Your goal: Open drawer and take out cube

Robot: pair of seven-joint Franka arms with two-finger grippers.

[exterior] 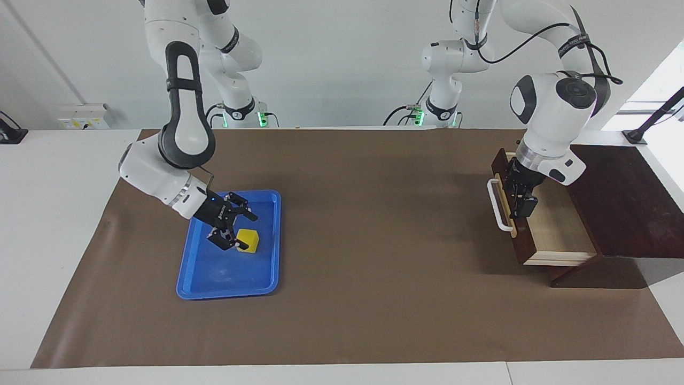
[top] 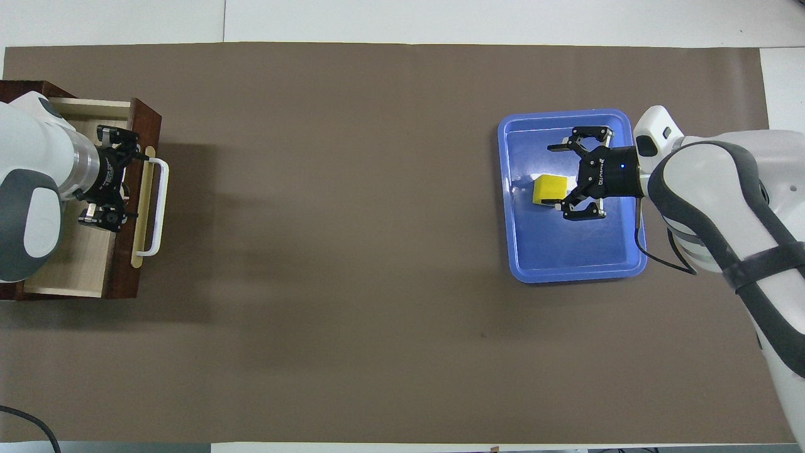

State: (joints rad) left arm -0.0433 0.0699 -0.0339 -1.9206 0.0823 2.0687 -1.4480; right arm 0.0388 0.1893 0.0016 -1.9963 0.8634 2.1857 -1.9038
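Yellow cube (exterior: 248, 240) in blue tray (exterior: 231, 286) (mid-tray), right gripper (exterior: 237, 229) spread beside it

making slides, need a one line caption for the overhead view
Right claw open over the yellow cube in the blue tray; left claw over the open drawer.

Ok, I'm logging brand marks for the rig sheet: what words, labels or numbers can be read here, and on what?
Right hand, over the blue tray: white lettering on its black body, too small to read.
Left hand, in the open drawer: white lettering, too small to read.
Black strap on the left arm: pale marks, unreadable.
Cube, tray, drawer: no text visible.
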